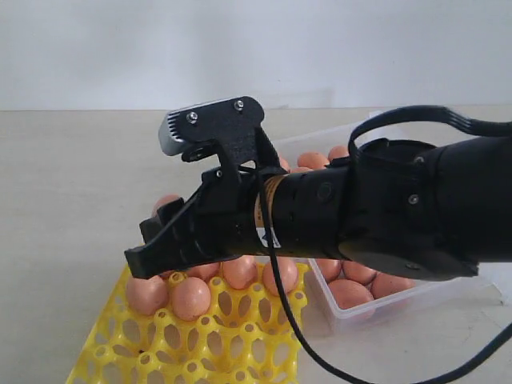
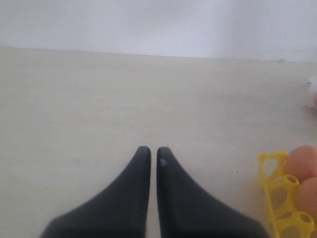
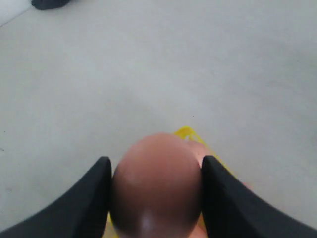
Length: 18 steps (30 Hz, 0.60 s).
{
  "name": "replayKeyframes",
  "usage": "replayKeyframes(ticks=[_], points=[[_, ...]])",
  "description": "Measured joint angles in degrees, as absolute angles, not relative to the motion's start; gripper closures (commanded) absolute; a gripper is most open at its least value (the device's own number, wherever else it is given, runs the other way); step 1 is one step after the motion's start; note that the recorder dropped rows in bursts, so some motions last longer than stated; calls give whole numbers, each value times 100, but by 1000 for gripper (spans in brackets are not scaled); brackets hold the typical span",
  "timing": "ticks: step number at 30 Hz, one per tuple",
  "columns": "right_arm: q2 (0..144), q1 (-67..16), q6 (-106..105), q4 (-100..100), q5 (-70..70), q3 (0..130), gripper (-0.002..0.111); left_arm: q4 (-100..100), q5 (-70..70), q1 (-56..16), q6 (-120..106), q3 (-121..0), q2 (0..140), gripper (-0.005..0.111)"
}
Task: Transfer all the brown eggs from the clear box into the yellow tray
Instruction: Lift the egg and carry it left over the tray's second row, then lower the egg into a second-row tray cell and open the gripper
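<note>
Several eggs point(image 1: 190, 298) seated in tray point(image 1: 216, 330); more left in box point(image 1: 352, 320) beside tray. Right hand point(image 3: 156, 162) grips egg point(image 3: 156, 198) over tray; left hand point(image 2: 150, 151) closed, empty.

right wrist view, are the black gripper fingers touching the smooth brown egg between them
Touching. The right wrist view shows the smooth oval brown egg flush against both black fingers of the right gripper, no gap either side.
</note>
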<state>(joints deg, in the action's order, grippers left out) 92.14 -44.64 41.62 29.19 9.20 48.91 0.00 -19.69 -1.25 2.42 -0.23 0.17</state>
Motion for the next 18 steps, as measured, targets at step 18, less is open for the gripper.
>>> replayKeyframes(ticks=[18], points=[[9282,-4407,1963,617,3864,3452,108,0,-1969,-125,242,-23,17,103]])
